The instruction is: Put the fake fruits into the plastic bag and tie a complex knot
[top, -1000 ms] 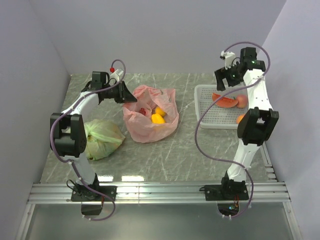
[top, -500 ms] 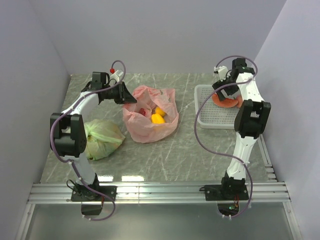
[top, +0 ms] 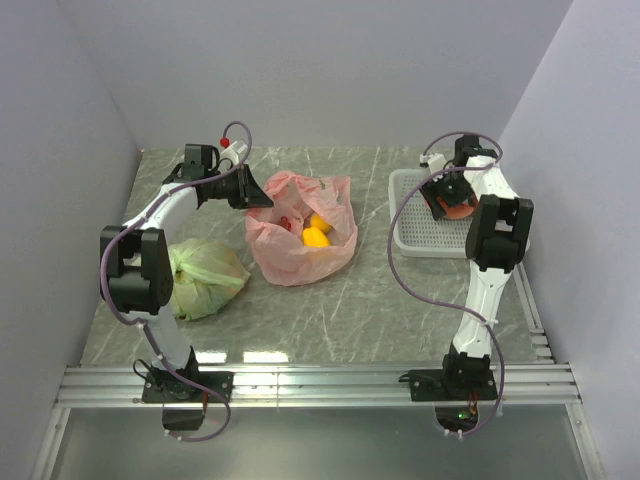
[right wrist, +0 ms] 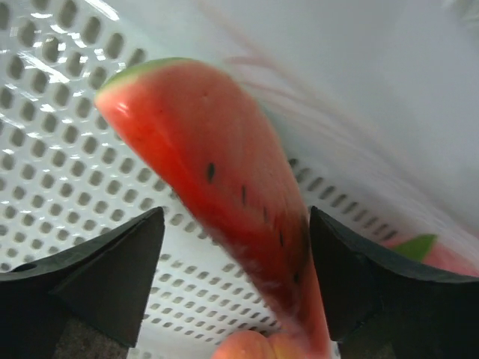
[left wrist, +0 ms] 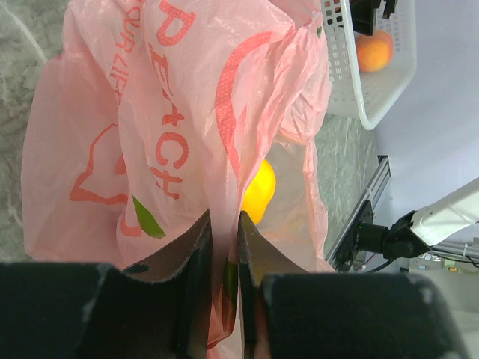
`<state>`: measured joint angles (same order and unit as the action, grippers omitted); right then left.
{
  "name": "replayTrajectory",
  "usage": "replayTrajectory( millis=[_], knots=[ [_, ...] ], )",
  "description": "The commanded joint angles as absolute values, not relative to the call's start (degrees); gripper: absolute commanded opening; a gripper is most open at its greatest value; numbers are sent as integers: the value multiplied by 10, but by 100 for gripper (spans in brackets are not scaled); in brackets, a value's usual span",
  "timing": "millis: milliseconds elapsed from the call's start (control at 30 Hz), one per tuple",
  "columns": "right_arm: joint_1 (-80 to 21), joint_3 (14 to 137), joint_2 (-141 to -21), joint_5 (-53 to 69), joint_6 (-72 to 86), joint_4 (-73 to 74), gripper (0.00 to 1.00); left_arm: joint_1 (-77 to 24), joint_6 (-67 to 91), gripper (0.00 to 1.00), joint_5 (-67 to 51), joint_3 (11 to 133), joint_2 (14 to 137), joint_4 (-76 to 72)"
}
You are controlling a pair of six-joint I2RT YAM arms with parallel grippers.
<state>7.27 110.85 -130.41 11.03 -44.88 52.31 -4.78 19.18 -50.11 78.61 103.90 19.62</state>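
right fingers (right wrist: 105,277) just dropped into basket (right wrist: 60,134), upper right, open astride watermelon slice (right wrist: 217,187); left fingers (left wrist: 196,277) pinching bag (left wrist: 179,134) rim. Pick looks imminent.

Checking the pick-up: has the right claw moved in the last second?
Yes. The right claw has dropped from above the white basket down into it, straddling the watermelon slice.

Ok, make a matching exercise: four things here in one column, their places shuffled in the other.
1 watermelon slice
2 pink bag
3 green bag
4 yellow fruit

A inside the pink bag
B pinched in the left claw
C on the table, left side
D in the white basket, at the open right claw

Pairs: 1-D, 2-B, 3-C, 4-A
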Motion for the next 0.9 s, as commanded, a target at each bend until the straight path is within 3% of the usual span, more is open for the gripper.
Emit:
replayTrajectory(
  millis=[0,100,133,233,400,433,633,867],
  knots=[
    [60,1108,-1300,136,-475,557,82,-47,189,22,-509,804,1036,191],
    [57,1091,-1293,133,-468,542,71,-47,191,22,-511,809,1041,192],
    [55,1083,-1290,131,-461,535,59,-47,188,22,-511,813,1041,194],
    [56,1086,-1283,126,-451,527,38,-47,186,22,-512,816,1044,196],
    [54,1121,-1218,173,-416,591,22,-47,198,22,-517,822,1043,193],
    [52,1151,-1204,218,-395,610,13,-47,203,22,-519,820,1042,190],
    [-48,1164,-1093,336,-289,630,9,-47,225,22,-529,802,1027,171],
    [-220,1136,-1084,345,-140,468,1,-47,234,21,-535,819,1041,178]
  ],
)
